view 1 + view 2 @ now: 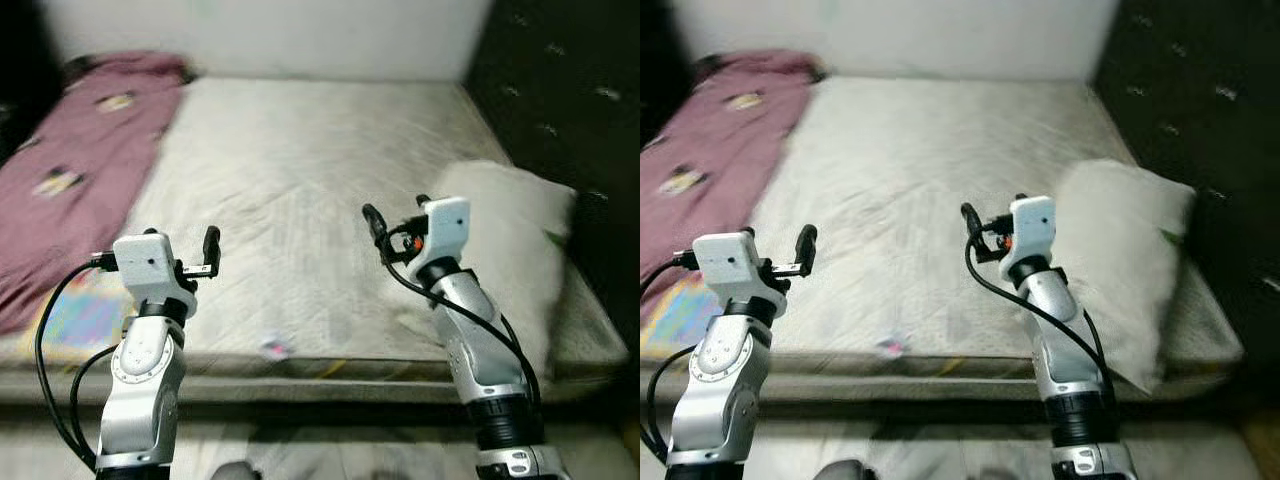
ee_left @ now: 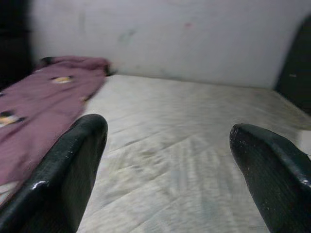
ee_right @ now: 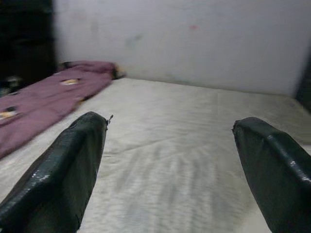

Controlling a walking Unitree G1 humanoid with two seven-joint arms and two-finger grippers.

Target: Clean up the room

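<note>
Bare mattress (image 1: 300, 180); pink scrap (image 1: 274, 349) blurred; blanket (image 1: 70, 150) cut off.

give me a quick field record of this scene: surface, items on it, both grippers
surface: bare off-white mattress against a white wall
left side: crumpled maroon patterned blanket
right side: white pillow beside a dark tufted headboard
front edge: small pink scrap
left gripper: raised over the mattress front, jaws open, holding nothing
right gripper: raised near the pillow, jaws open, holding nothing

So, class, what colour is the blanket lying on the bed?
Dusky pink-maroon blanket with small pale patches, clearest in the left eye view.
</note>
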